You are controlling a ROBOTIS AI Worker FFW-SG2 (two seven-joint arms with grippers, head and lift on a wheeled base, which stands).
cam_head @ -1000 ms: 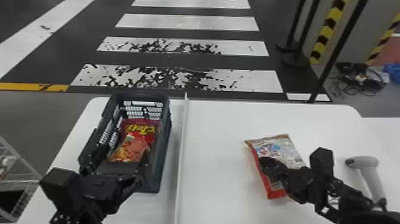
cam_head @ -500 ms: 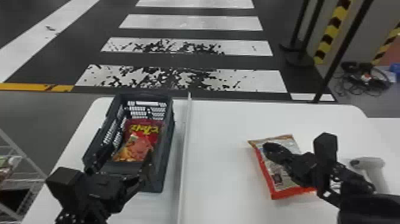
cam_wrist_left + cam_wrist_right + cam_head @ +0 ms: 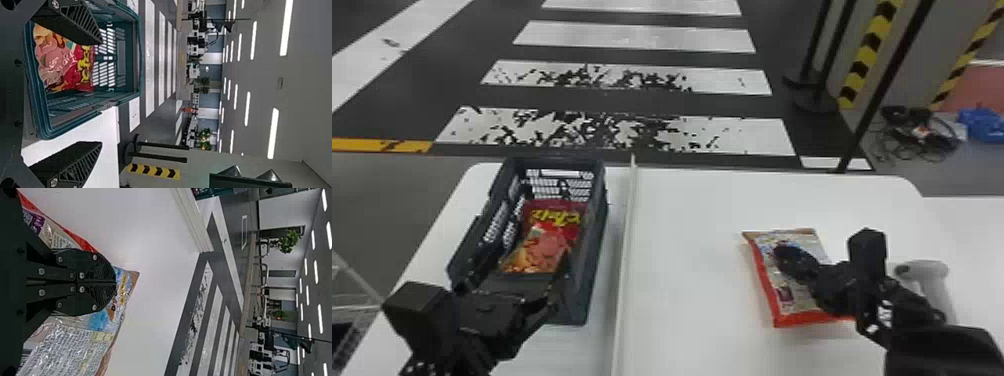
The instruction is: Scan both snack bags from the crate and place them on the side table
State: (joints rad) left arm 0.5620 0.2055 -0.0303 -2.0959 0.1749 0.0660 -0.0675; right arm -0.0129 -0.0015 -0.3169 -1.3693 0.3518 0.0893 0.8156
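Inside the crate (image 3: 598, 230): red snack bag (image 3: 549, 242), left hand (image 3: 521, 267) at crate's near end, fingers apart. On bench (image 3: 689, 250): other snack bag (image 3: 786, 292), right hand (image 3: 784, 256) above, fingers closed together.

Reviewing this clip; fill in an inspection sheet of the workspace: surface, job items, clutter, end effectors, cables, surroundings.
Surface: white table, pale divider strip running along it.
Crate: left of the strip, one red snack bag inside.
Second snack bag: lying on the table, right of the strip.
Scanner: to the right of that bag.
Clutter: blue item on the floor.
Left end effector: open, at the crate's near end.
Right end effector: fingers together over the second bag; contact unclear.
Cables: dark tangle on the floor beyond the table.
Surroundings: crossing stripes, yellow-black hazard markings.
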